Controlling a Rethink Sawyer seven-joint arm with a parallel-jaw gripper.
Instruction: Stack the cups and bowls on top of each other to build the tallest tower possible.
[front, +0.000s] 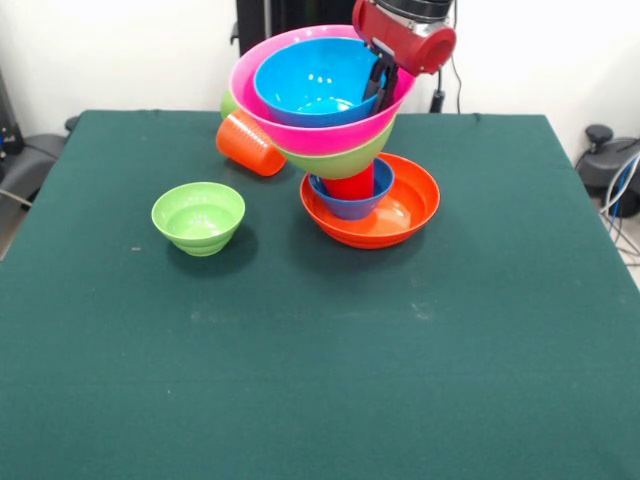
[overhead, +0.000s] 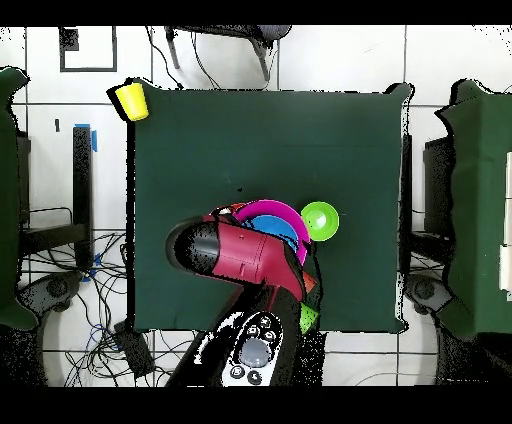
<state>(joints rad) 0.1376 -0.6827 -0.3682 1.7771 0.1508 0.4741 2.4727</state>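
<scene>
arm: comes down from top edge of front view, right of centre; red wrist housing tilted, sits over the right rim of the stack. In overhead view the red and black arm covers most of the stack, lower centre of frame.
gripper (front: 381, 80): black fingers reach down inside the blue bowl at its right side, near the pink rim. Jaw state: cannot tell, fingers overlap each other and the bowl wall.
tower (front: 345, 150): upper centre of front view, leaning left.
orange bowl (front: 400, 215): wide, shallow, base, flat on the table.
small dark blue bowl (front: 352, 203): sits in the orange bowl, left part.
red cup (front: 350, 184): stands in the small dark blue bowl, carries the bowls above.
large green bowl (front: 345, 158): on the red cup, tilted.
pink bowl (front: 300, 125): nested in the large green bowl, widest.
blue bowl (front: 315, 80): nested in the pink bowl, top.
orange cup (front: 250, 145): on its side, left of the stack, under the pink rim, not touching it.
small green bowl (front: 198, 217): upright alone on the table (front: 320, 380), centre left of front view, apart from the tower.
yellow cup (overhead: 131, 100): upper left of overhead view, at the table corner, well apart from everything.
</scene>
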